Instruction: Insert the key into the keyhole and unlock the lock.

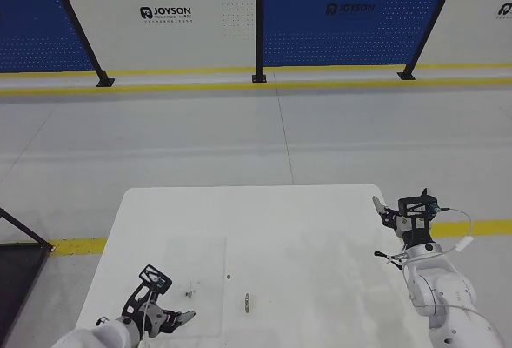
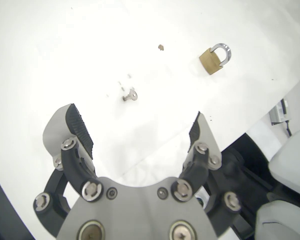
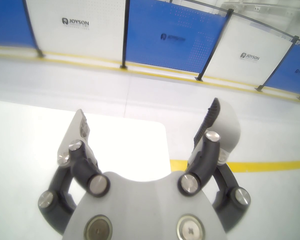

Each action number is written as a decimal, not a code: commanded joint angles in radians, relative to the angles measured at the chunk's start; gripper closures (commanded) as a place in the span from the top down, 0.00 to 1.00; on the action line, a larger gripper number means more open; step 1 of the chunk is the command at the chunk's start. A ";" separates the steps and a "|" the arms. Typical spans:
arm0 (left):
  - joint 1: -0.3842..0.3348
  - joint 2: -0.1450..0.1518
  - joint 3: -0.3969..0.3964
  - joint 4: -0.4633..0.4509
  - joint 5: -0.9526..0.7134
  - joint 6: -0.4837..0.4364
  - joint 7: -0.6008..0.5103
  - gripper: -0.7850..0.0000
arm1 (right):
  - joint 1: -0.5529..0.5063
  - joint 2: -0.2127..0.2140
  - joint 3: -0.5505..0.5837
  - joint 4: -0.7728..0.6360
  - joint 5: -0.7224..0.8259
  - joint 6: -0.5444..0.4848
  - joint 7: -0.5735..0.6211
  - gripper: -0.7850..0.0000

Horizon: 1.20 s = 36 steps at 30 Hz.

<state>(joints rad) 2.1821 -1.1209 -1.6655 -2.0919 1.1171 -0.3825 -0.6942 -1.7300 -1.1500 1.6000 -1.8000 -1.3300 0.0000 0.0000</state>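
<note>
Key (image 2: 130, 96) lies flat on the white table (image 2: 65, 38), small & silver, just ahead of the left gripper (image 2: 136, 116). It sits approx on the line btwn the two fingers and touches neither. Its round head w/ hole is turned toward the lock, the blade the other way. From the top view the key (image 1: 189, 291) is a tiny speck just beside the left gripper (image 1: 179, 297), nr the table's (image 1: 282, 226) near-left part.

Left gripper: jaws spread wide, nothing btwn the ribbed black pads (image 2: 80, 123). Can't tell if it touches the tabletop.

Lock (image 2: 214, 59) is a brass padlock w/ silver shackle, standing upright on the table. It is well apart from the key and off to one side of the gripper. In the top view the lock (image 1: 248, 302) is right of the key, nr the near edge. A small dark fleck (image 2: 161, 47) sits on the table btwn key & lock, a bit farther out.

Right gripper (image 3: 147, 108) is at the table's far-right corner, well apart from key & lock. Its jaws are wide open & empty. Beyond it are grey floor (image 3: 65, 81), a yellow line (image 3: 265, 166) and blue & white fence panels (image 3: 165, 38).
</note>
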 commanded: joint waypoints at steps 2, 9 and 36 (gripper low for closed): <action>-0.044 -0.002 0.045 0.026 -0.002 0.050 -0.043 0.90 | 0.000 0.000 0.000 0.000 0.000 0.000 0.000 1.00; -0.123 -0.002 0.108 0.095 0.034 0.085 -0.065 0.75 | 0.000 0.000 0.000 0.000 0.000 0.000 0.000 1.00; -0.225 -0.010 0.269 0.201 0.266 0.227 0.011 0.09 | 0.000 0.000 0.000 0.000 0.000 0.000 0.000 1.00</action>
<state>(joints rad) 1.9583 -1.1312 -1.3976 -1.8899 1.3809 -0.1575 -0.6832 -1.7300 -1.1500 1.6000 -1.8000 -1.3300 0.0000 0.0000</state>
